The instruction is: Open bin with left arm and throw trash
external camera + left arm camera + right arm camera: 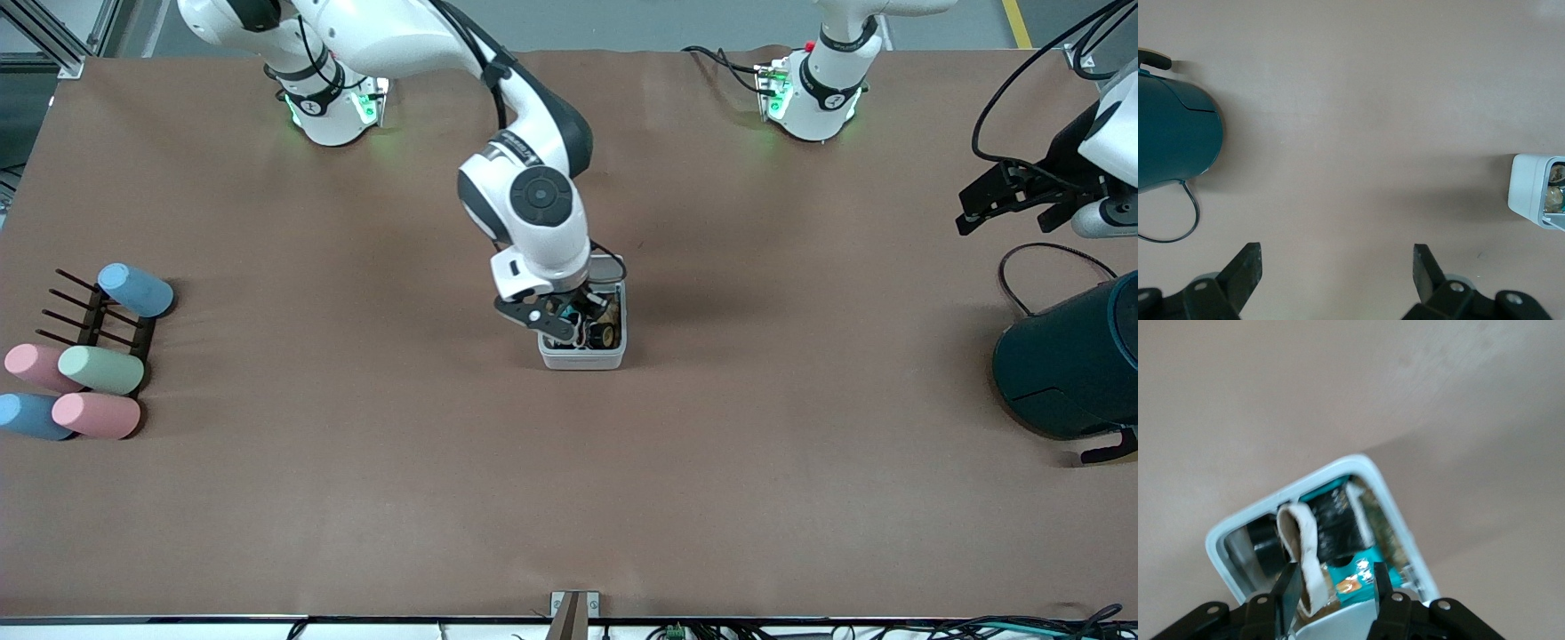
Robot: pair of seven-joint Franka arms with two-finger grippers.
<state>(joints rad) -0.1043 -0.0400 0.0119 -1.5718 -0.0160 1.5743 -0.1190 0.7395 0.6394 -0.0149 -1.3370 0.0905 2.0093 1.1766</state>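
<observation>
- Your bin (583,354) sits mid table, lid (607,266) up and tipped back. So the opening part looks done.
- R gripper (569,322) is right over the open bin, tips down at the rim.
- In the R wrist view its 2 fingers (1288,593) stand a bit apart, with the beige band (1305,550) between them. The band hangs down into the bin. I can't tell if the fingers pinch it or have let it go.
- Also in the bin: a black wrapper (1337,520) and a dark roll (608,335) by the wall. More than 3 bits of trash look to be in or at the bin.
- No trash shows out on the table (569,498), so I think the throwing part is near its end.
- L gripper (1337,267) is wide open and holds nothing. It hangs up high near the L arm's end of the table, over bare table by the big teal can (1071,360). That arm waits.
- What's left, I think: make sure the band drops all the way in, then lift the R gripper out. Watch the band; it may stick to a finger and come back up.
- The task doesn't ask you to shut the lid.
- Pastel tubes (100,369) and a dark rack (93,316) lie at the R arm's end. Not trash, so leave them.
</observation>
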